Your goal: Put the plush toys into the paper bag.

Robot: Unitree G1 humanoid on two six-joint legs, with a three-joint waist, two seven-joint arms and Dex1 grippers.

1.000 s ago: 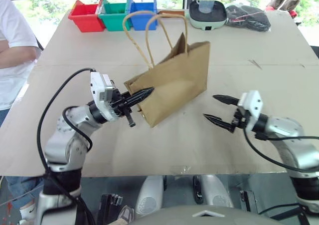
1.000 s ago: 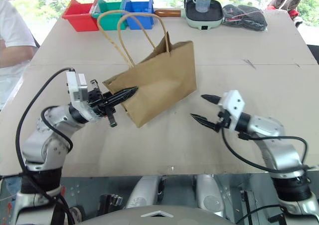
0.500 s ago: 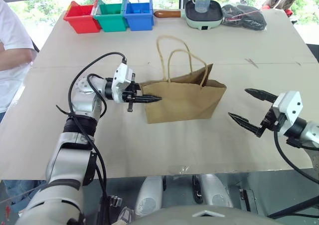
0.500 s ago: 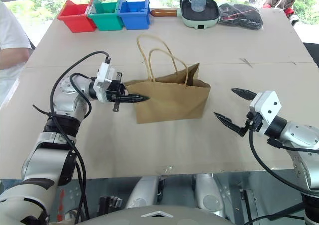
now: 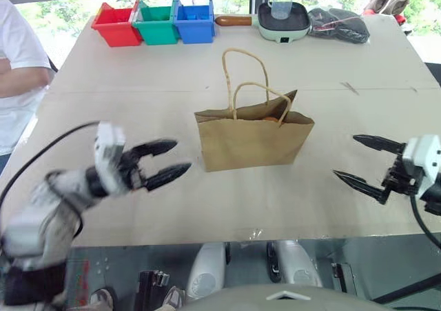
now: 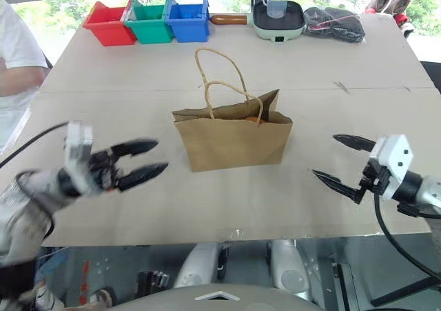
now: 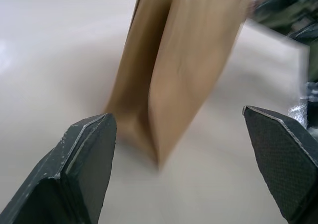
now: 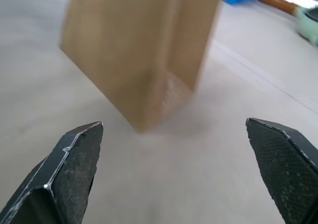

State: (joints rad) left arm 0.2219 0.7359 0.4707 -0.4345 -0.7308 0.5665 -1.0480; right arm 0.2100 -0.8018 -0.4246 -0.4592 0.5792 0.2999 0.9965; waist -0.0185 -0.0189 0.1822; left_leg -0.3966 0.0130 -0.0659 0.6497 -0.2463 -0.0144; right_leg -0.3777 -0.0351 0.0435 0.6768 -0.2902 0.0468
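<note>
Paper bag now upright, mid-table, released. Left gripper has let go and pulled back toward near-left edge, fingers apart, empty. Right gripper apart, clear of bag. Orange plush toy glimpsed inside; task judged near complete.

Readable text: none anywhere in view.
Paper bag: plain brown face, no print or logo.

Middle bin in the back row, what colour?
Green; the middle bin sits between a red and a blue one, clearest in the left eye view.
</note>
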